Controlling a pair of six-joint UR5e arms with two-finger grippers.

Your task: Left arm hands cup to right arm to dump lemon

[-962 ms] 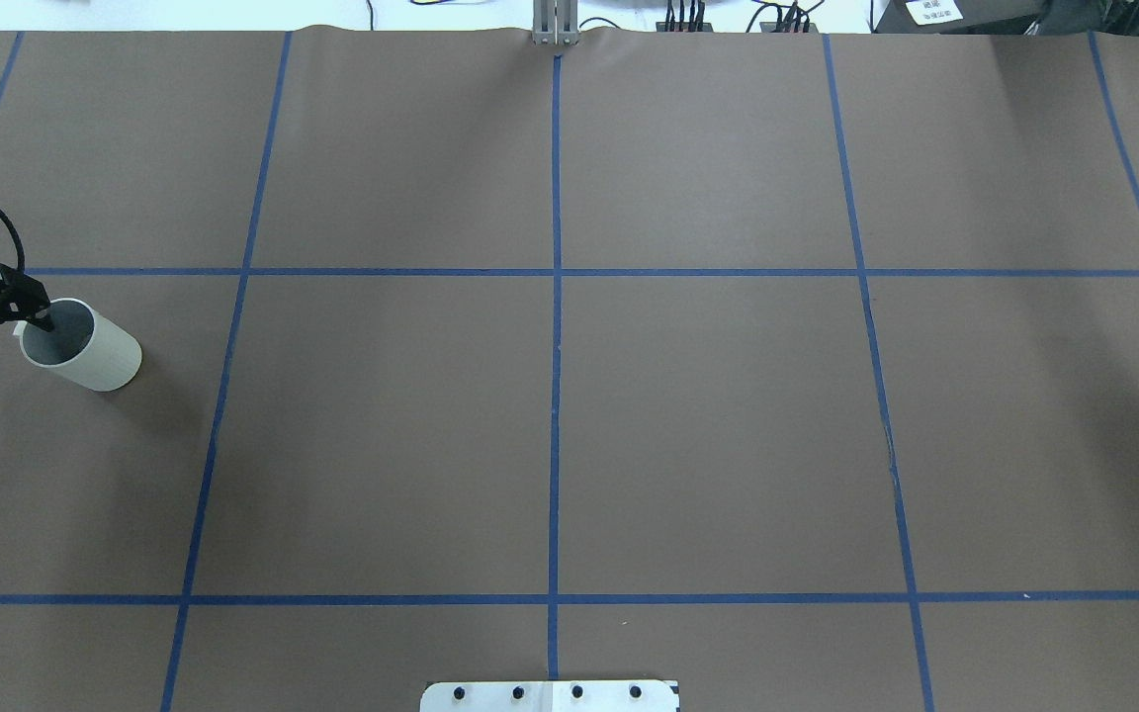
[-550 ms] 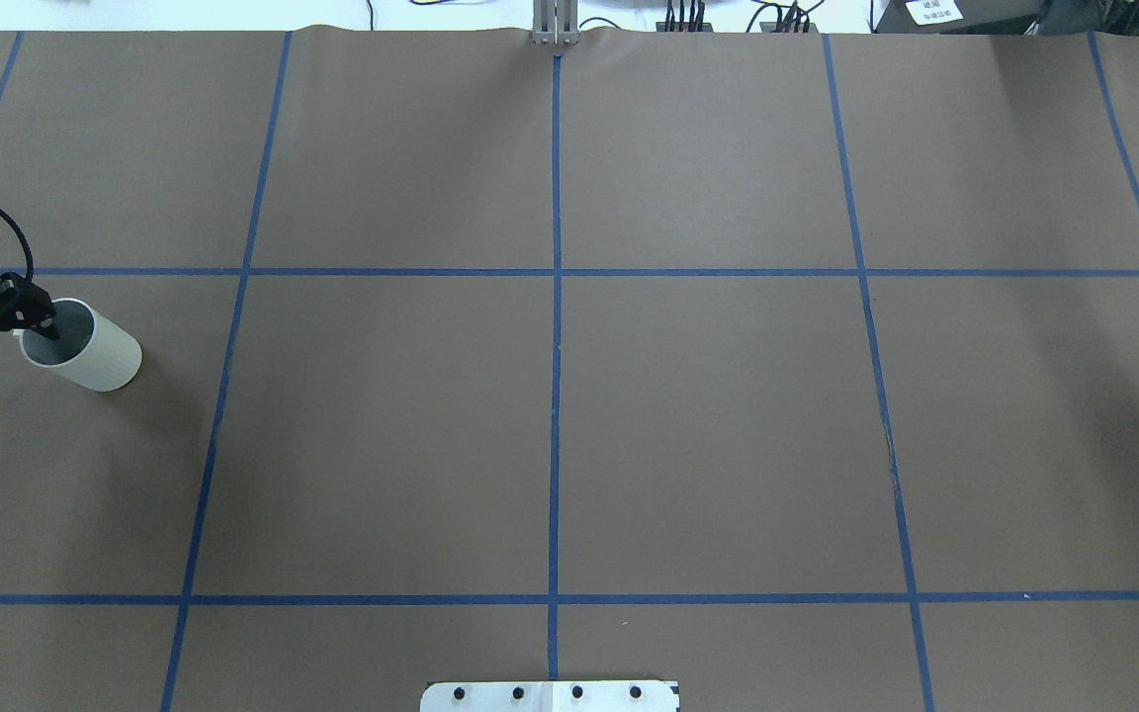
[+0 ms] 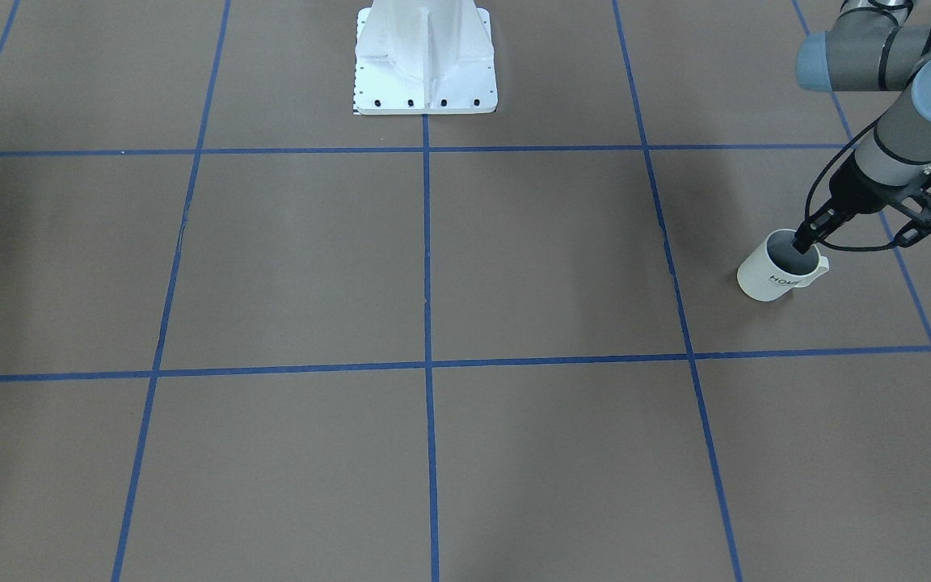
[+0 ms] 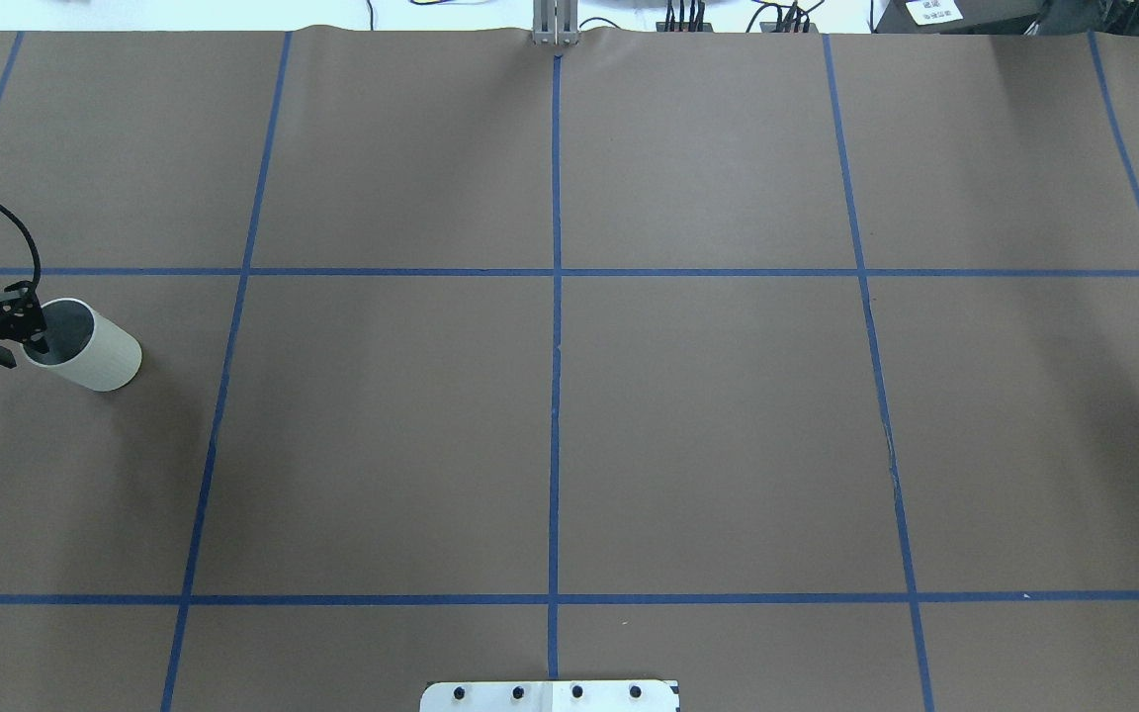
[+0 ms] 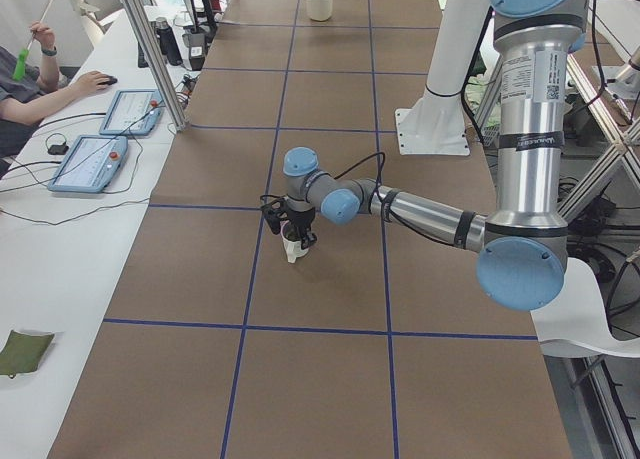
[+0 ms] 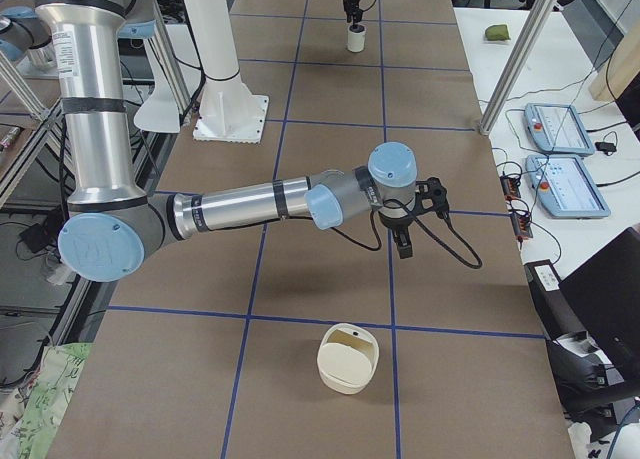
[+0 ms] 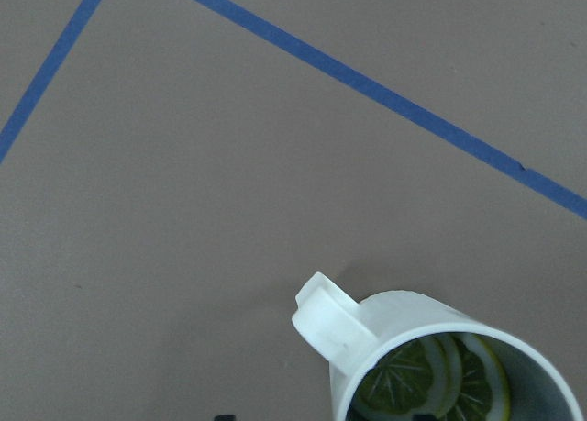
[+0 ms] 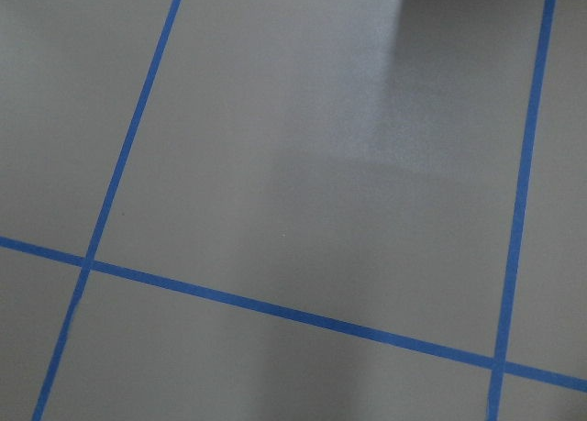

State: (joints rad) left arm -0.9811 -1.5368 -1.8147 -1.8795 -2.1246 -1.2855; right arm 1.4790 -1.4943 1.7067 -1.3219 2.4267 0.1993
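The white cup (image 3: 773, 279) stands upright at the table's left end (image 4: 100, 361), its handle turned toward my left gripper (image 3: 855, 240). That gripper is half closed and still closing: one finger dips inside the cup's rim and the other hangs outside, beyond the handle. The left wrist view looks down into the cup (image 7: 404, 325), where the lemon (image 7: 431, 375) lies as yellow-green slices on the bottom. My right gripper (image 6: 402, 247) shows only in the exterior right view, hovering over bare table far from the cup; it is open.
The brown table (image 4: 708, 425) carries a blue tape grid. The white robot base (image 3: 425, 56) is at the middle of the near edge. A cream container (image 6: 348, 359) sits near the right end. A person sits at a side table with tablets (image 5: 100, 149).
The left gripper's outer finger has swung in toward the cup's handle side, narrowing the gap, and the inner finger has sunk deeper. The cup has not moved.
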